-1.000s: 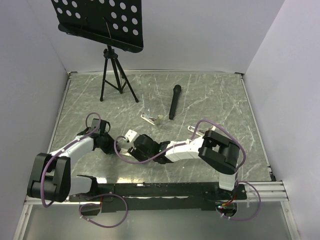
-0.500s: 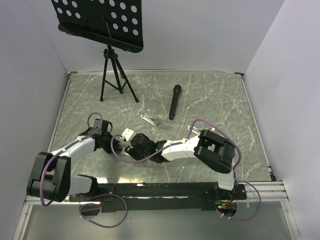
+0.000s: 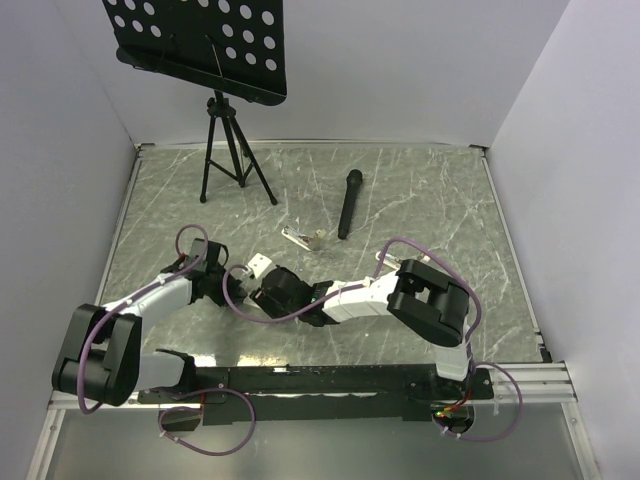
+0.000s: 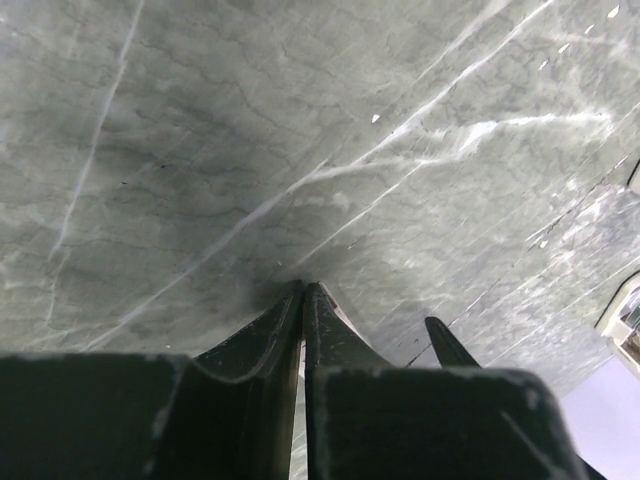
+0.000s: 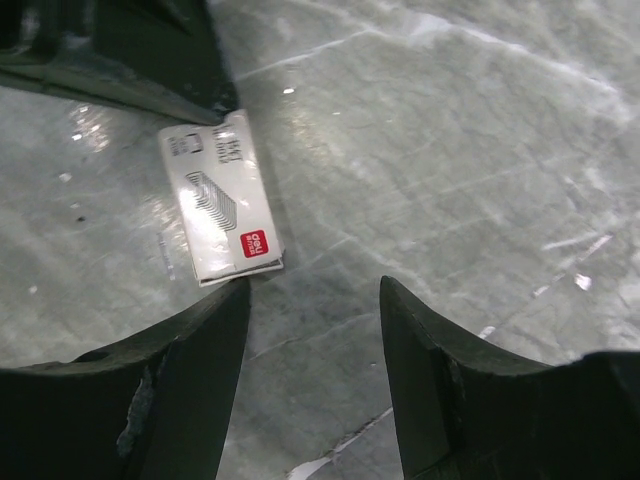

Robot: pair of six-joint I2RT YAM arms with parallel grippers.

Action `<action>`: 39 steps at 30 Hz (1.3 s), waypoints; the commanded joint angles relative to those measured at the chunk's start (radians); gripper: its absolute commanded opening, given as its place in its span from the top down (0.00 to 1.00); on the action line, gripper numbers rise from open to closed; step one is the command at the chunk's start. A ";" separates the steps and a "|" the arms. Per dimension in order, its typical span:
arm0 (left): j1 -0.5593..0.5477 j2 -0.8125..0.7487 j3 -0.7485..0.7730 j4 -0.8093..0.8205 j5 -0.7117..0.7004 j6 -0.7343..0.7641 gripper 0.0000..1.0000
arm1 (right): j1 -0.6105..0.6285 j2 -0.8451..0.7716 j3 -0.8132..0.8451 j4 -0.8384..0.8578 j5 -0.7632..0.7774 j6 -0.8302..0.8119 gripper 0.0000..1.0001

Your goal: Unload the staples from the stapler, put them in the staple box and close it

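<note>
At the near edge, my left gripper (image 4: 303, 296) is clenched shut on nothing, tips low over the table (image 4: 200, 150). My right gripper (image 5: 312, 300) hangs released, with the staple box (image 5: 220, 195) at its eleven o'clock. The stapler (image 3: 305, 237) lies farther out at one o'clock, untouched, and the microphone (image 3: 348, 203) is beyond it.

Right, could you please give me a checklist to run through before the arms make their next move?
1. Right arm's fingers apart, nothing between them: ok.
2. Left arm's fingers shut and empty: ok.
3. Silver metal stapler within either grasp: not ok; it lies apart, beyond both arms.
4. Stapler open for unloading: cannot tell, too small.
5. Small white cardboard staple box clear of the right fingers: cannot tell; its corner sits right at one fingertip.
</note>
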 commanded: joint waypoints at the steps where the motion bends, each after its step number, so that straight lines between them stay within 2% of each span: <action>1: -0.032 -0.005 -0.036 -0.089 0.042 -0.017 0.87 | -0.027 0.044 0.005 0.041 0.121 0.029 0.38; 5: -0.032 -0.013 0.019 -0.153 -0.024 0.002 0.82 | -0.027 -0.006 -0.034 0.034 0.115 0.044 0.38; 6: -0.032 -0.017 0.054 -0.176 -0.047 0.014 0.78 | -0.027 -0.023 -0.047 0.029 0.115 0.050 0.38; 11: -0.034 -0.052 0.168 -0.287 -0.219 0.074 0.68 | -0.027 -0.167 -0.154 0.021 0.088 0.098 0.37; 15: -0.055 -0.079 0.225 -0.328 -0.311 0.164 0.51 | -0.025 -0.252 -0.234 0.049 0.071 0.163 0.37; 19: -0.110 -0.095 0.262 -0.331 -0.278 0.285 0.39 | -0.025 -0.351 -0.306 0.057 0.065 0.202 0.37; 20: -0.123 -0.106 0.268 -0.318 -0.250 0.308 0.28 | -0.025 -0.367 -0.314 0.055 0.068 0.206 0.37; 22: -0.167 -0.111 0.269 -0.301 -0.228 0.347 0.22 | -0.025 -0.413 -0.335 0.047 0.074 0.222 0.36; 24: -0.217 -0.091 0.285 -0.317 -0.257 0.364 0.19 | -0.025 -0.442 -0.344 0.034 0.097 0.239 0.35; 26: -0.251 -0.047 0.302 -0.330 -0.279 0.397 0.18 | -0.025 -0.477 -0.354 0.009 0.114 0.252 0.29; 27: -0.282 -0.033 0.308 -0.345 -0.284 0.405 0.18 | -0.027 -0.490 -0.360 0.008 0.121 0.265 0.24; 28: -0.296 -0.017 0.314 -0.348 -0.288 0.416 0.18 | -0.025 -0.513 -0.375 0.004 0.132 0.271 0.06; 29: -0.307 0.004 0.318 -0.350 -0.291 0.422 0.18 | -0.025 -0.525 -0.384 0.009 0.141 0.276 0.00; 36: -0.354 0.061 0.311 -0.275 -0.209 0.503 0.20 | -0.025 -0.677 -0.517 0.032 0.233 0.354 0.00; 39: -0.360 0.081 0.311 -0.261 -0.215 0.523 0.20 | -0.025 -0.723 -0.556 0.044 0.253 0.360 0.00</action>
